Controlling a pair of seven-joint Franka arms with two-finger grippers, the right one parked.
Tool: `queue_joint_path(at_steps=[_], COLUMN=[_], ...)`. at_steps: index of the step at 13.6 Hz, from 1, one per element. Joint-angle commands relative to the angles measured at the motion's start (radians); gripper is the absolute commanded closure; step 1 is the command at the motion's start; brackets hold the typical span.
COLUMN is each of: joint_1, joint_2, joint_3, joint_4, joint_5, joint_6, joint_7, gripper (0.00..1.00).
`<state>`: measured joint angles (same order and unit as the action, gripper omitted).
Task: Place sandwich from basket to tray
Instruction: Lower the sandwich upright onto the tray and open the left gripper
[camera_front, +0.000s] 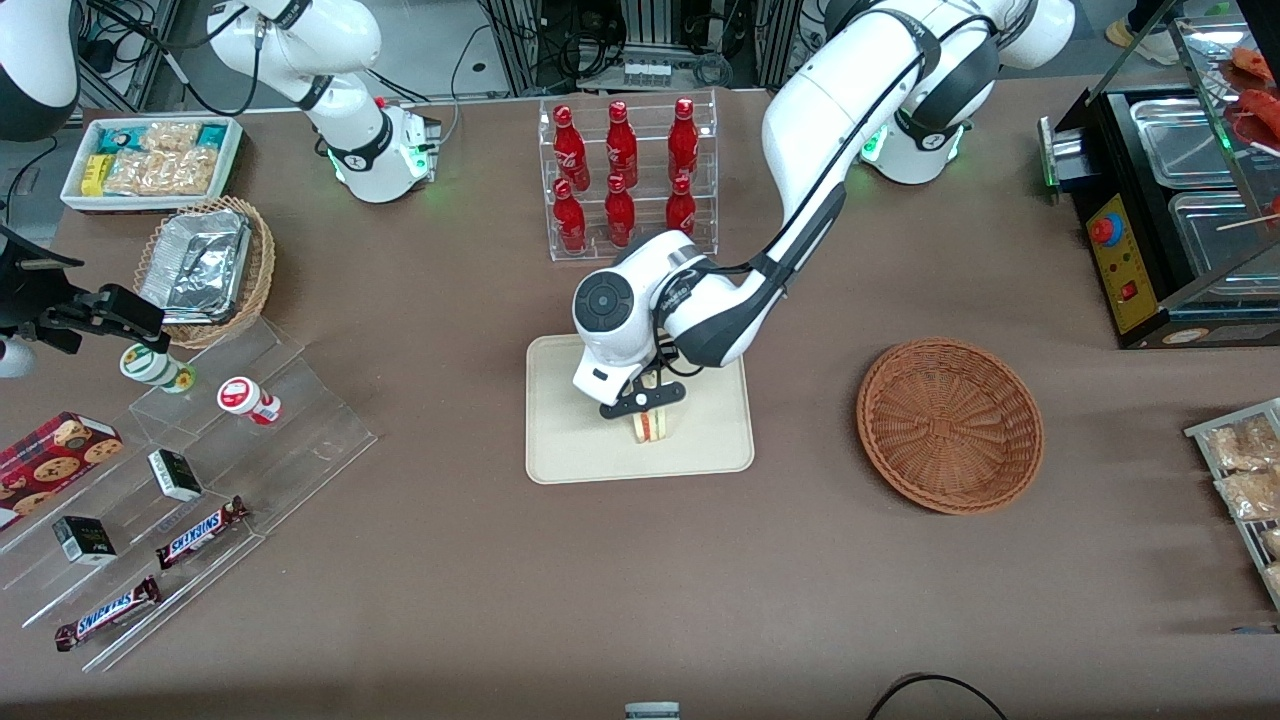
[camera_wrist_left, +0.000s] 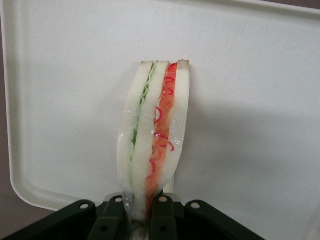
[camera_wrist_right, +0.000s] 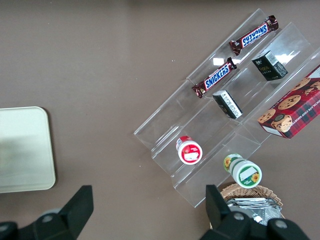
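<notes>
I am seeing the gripper (camera_front: 652, 402) hanging low over the tray (camera_front: 560, 440), with its fingers (camera_wrist_left: 162, 212) pinching the sandwich (camera_front: 651, 424) by one end through the clear wrap. In the wrist camera the sandwich (camera_wrist_left: 155, 135) is standing on edge over the tray's (camera_wrist_left: 250, 100) cream surface, its green and red-orange filling layers facing the lens between pale bread slices. I cannot tell whether its lower edge is touching the tray or sitting just above it. The reddish-brown basket (camera_front: 950, 425) is lying on the brown bench (camera_front: 450, 580) well apart from the tray, toward the working arm's end. A clear rack of red bottles (camera_front: 625, 170) is standing farther from the front camera than the tray.
</notes>
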<state>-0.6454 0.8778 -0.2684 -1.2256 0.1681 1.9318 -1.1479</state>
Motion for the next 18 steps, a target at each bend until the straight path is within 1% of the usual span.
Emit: queue_joint_path(at_steps=[1,5,8,13,17,18], joint_1=[-0.014,-0.010,0.006,0.020,0.067,0.099], joint_2=[0.023,0.004,-0.048,-0.112,-0.180,-0.198], joint_3=[0.009,0.009,0.006,0.008,0.008,0.005], joint_4=[0.034,0.040,0.041,0.040,0.040,0.038], joint_5=[0.019,0.021,0.011,0.011,0.010,0.001], joint_6=[0.009,0.000,-0.040,-0.074,-0.178,-0.207], joint_7=[-0.024,-0.021,-0.013,0.059,0.247,0.275], gripper=[0.01,0.00,0.00,0.00,0.00,0.00])
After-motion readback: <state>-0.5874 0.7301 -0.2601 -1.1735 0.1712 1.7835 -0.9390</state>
